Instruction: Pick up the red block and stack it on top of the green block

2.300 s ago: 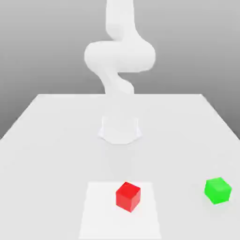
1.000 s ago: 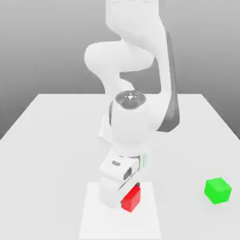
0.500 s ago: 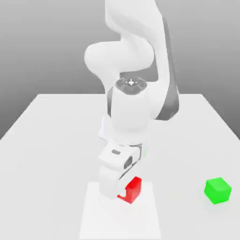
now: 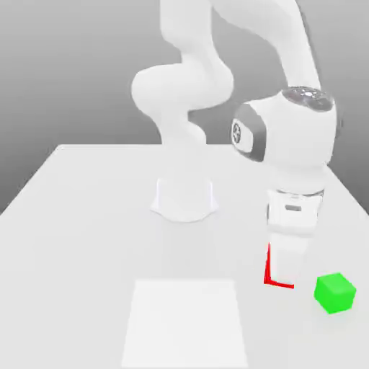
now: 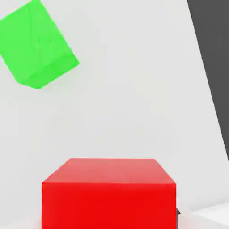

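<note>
The pincer [image 4: 282,279] is clamped on the red block [image 4: 269,268], which now hangs well above the table [image 4: 86,216], just beside the green block [image 4: 335,292] on the exterior view's left. Half a second back the arm was over the pale square patch [image 4: 184,321] at the front, the cube barely off the surface; since then it has swung across toward the exterior view's right and the patch lies bare. The green block has not moved.

In the exterior view only a thin red edge shows past the white hand. The hand view shows the red block [image 5: 109,197] close up and square to the camera, the green block [image 5: 38,44] off to one side and turned at an angle, not yet under the load.

Judgement: pick is done, transport is most of the way. The carried cube looks high enough to clear the green top, so a short sideways shift plus a lowering is probably needed before release. Risk: knocking the green cube while closing in.

Surface: flat, plain white tabletop. Backdrop: smooth grey, no walls or furniture. A dark area lies beyond the table edge in the hand view.
</note>
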You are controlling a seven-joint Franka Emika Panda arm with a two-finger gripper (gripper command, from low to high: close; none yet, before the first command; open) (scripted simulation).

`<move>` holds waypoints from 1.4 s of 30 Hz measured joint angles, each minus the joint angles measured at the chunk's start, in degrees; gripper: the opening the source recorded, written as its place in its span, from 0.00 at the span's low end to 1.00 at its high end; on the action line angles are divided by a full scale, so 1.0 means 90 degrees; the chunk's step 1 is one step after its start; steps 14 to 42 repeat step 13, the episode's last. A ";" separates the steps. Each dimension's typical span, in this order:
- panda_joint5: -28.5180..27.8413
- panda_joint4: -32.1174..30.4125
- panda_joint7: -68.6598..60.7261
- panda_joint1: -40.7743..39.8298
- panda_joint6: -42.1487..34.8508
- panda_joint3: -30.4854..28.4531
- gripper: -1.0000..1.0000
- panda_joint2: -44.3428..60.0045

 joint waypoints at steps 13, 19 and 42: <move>0.0031 0.0458 0.0010 0.0705 0.0661 0.0412 1.00 0.1120; 0.0031 0.0458 0.0010 0.0705 0.0661 0.0412 1.00 0.1120; 0.0031 0.0458 0.0010 0.0705 0.0661 0.0412 1.00 0.1120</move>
